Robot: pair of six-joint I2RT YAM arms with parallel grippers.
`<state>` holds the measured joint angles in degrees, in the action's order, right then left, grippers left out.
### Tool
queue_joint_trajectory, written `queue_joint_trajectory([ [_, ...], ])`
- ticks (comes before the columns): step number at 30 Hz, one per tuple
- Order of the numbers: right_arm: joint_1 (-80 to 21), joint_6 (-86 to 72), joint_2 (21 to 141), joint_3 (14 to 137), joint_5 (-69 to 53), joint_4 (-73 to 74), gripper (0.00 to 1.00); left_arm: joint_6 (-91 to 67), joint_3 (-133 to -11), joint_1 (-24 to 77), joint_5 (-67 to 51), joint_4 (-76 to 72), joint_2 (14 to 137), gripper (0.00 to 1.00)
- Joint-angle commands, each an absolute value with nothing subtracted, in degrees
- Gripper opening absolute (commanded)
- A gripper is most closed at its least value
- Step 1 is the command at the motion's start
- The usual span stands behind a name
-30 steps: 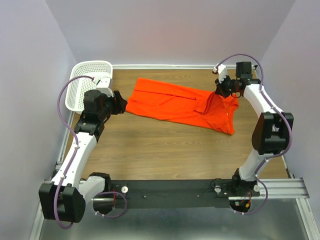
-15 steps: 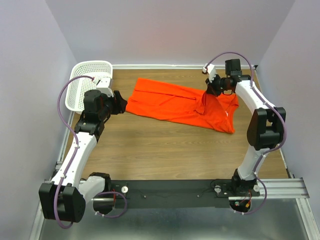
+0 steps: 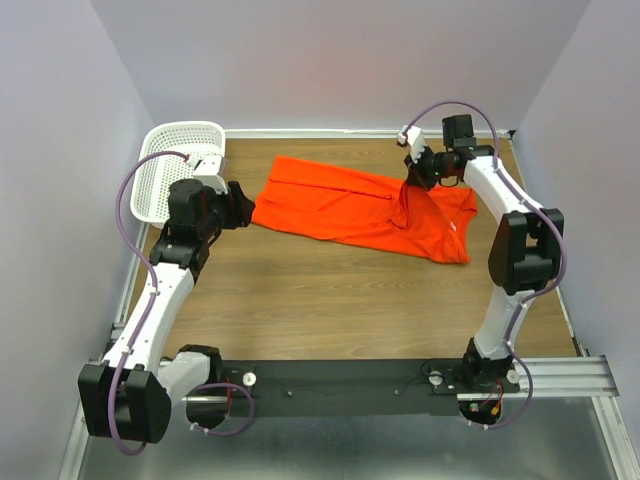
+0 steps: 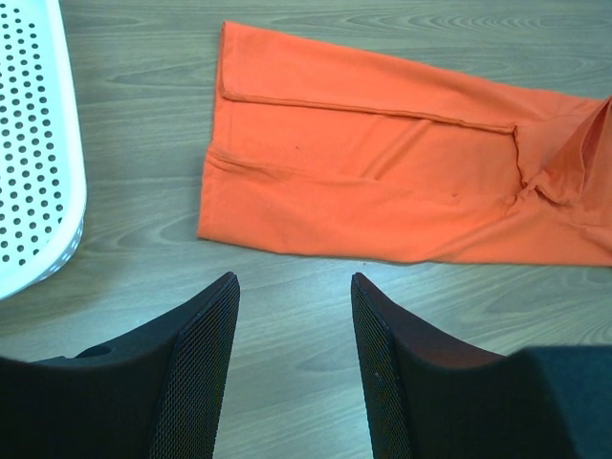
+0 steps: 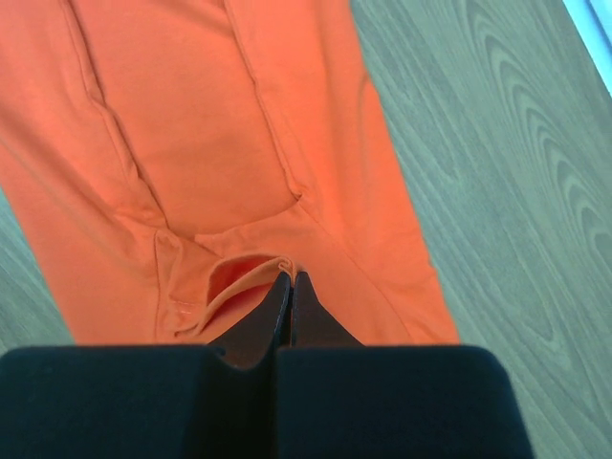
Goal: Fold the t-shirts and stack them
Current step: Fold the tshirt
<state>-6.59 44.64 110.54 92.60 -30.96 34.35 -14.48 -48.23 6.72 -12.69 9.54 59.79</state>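
The orange-red t-shirt [image 3: 360,208] lies partly folded across the far half of the wooden table; it also shows in the left wrist view [image 4: 382,186] and the right wrist view [image 5: 220,163]. My right gripper [image 3: 413,180] is shut on a sleeve edge of the t-shirt [image 5: 287,270] and lifts that fold above the rest of the cloth. My left gripper [image 3: 240,208] is open and empty, just left of the shirt's left edge; in the left wrist view [image 4: 295,282] it hovers over bare wood short of the hem.
A white perforated basket [image 3: 180,165] stands at the far left corner, right behind my left gripper; its rim shows in the left wrist view [image 4: 38,143]. The lilac walls close in the table on three sides.
My right gripper has moved left and a little back, pulling the pinched sleeve fold inward over the shirt. The left arm has not moved.
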Motion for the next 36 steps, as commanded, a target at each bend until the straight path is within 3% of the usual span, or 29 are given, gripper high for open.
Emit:
queue_joint_trajectory([
  [1,-6.9,44.7,112.3,95.6,-32.9,35.5,0.02,-13.9,-48.1,6.3,-14.7,8.7,60.2,0.58],
  [36,-8.2,44.2,119.4,101.9,-30.3,36.4,0.05,-13.9,-48.2,6.3,-15.1,8.6,61.4,0.58],
])
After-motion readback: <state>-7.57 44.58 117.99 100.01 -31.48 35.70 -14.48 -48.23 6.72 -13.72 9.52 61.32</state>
